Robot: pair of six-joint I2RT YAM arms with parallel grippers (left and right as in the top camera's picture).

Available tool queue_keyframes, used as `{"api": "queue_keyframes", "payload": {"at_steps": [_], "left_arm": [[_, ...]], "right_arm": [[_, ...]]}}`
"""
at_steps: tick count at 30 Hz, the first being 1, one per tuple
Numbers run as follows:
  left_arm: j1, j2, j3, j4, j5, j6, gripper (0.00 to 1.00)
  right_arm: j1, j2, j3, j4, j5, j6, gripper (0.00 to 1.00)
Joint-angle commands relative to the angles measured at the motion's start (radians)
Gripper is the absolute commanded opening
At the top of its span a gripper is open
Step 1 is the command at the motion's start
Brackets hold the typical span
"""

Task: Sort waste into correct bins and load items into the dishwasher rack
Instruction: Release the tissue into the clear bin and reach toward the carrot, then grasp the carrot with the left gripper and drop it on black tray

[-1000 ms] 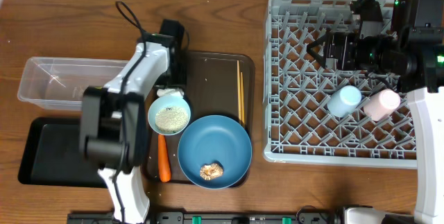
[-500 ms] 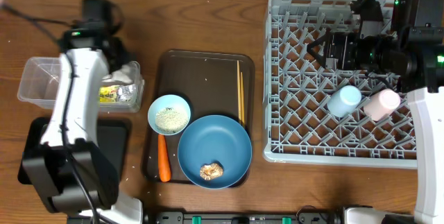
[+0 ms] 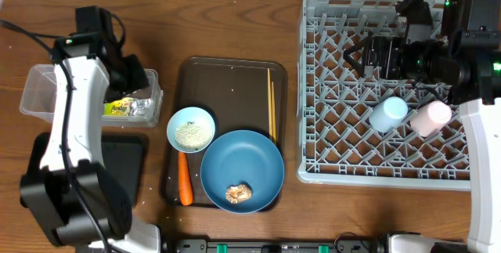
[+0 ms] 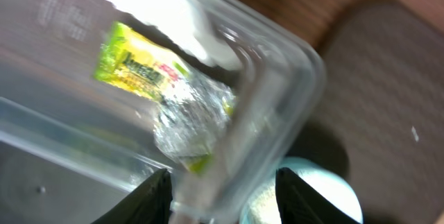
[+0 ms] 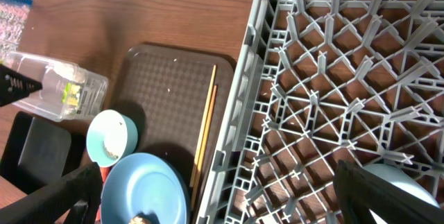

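Note:
My left gripper (image 3: 135,79) is open above the right end of the clear tub (image 3: 47,88). In the left wrist view its fingers (image 4: 225,196) straddle the tub's rim (image 4: 277,106). The green-yellow packet (image 4: 139,71) and the crumpled wrapper (image 4: 191,116) lie inside the tub. The bowl of rice (image 3: 191,128), the carrot (image 3: 185,181), the blue plate (image 3: 254,159) with the brown lump (image 3: 239,193), and the chopsticks (image 3: 272,110) sit on the brown serving tray (image 3: 235,73). My right gripper (image 3: 360,53) is open and empty over the rack (image 3: 344,159), which holds the light blue cup (image 3: 388,113) and the pink cup (image 3: 431,117).
The black tray (image 3: 129,167) lies in front of the tub, partly hidden under my left arm. The right wrist view shows the rack's lattice (image 5: 333,78), the chopsticks (image 5: 207,130), the bowl (image 5: 111,137) and the tub (image 5: 62,89).
My left arm swung from the serving tray to the left, over the tub. The packet and the wrapper now lie in the tub. The right arm has not moved.

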Motion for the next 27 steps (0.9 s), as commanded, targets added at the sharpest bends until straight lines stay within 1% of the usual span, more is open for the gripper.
{"api": "queue_keyframes", "payload": {"at_steps": [1,3,5,6,7,9,11,12,15,17,21,24,25,27], "left_arm": [[-0.084,-0.086,0.037,-0.063,0.037,0.077,0.49],[-0.131,-0.1,0.037,-0.116,0.011,0.048,0.5],[-0.16,-0.101,0.034,-0.169,0.012,-0.013,0.49],[-0.174,-0.101,0.024,-0.2,0.012,-0.048,0.48],[-0.187,-0.102,0.01,-0.226,0.012,-0.068,0.44],[-0.208,-0.108,-0.022,-0.266,0.01,-0.08,0.39],[-0.227,-0.129,-0.066,-0.274,-0.016,-0.099,0.38],[-0.235,-0.15,-0.097,-0.258,-0.037,-0.118,0.39],[-0.249,-0.227,-0.177,-0.201,-0.037,-0.123,0.39],[-0.256,-0.283,-0.233,-0.204,-0.033,-0.179,0.39],[-0.267,-0.412,-0.406,-0.171,-0.038,-0.254,0.4],[-0.266,-0.492,-0.544,-0.082,-0.036,-0.276,0.52],[-0.266,-0.506,-0.586,-0.053,-0.036,-0.292,0.54],[-0.266,-0.515,-0.66,-0.009,-0.03,-0.303,0.54]], "right_arm": [[0.008,0.001,0.001,0.003,-0.004,0.002,0.99],[0.008,0.001,0.001,0.005,-0.004,0.002,0.99],[0.008,0.001,0.001,0.005,-0.004,0.002,0.99],[0.008,0.001,0.001,0.005,-0.004,0.002,0.99],[0.008,0.001,0.001,0.005,-0.004,0.002,0.99],[0.008,0.001,0.001,0.005,-0.004,0.002,0.99],[0.008,0.001,0.001,0.005,-0.004,0.002,0.99],[0.008,0.001,0.001,0.005,-0.004,0.002,0.99],[0.008,0.001,0.001,0.006,-0.004,0.002,0.99],[0.008,0.001,0.001,0.011,-0.004,0.002,0.99],[0.008,0.001,0.001,0.014,-0.003,0.002,0.99],[0.008,0.001,0.001,0.021,-0.003,0.002,0.99],[0.008,0.001,0.001,0.021,-0.003,0.002,0.99],[0.008,0.001,0.001,0.021,-0.003,0.002,0.99]]}}
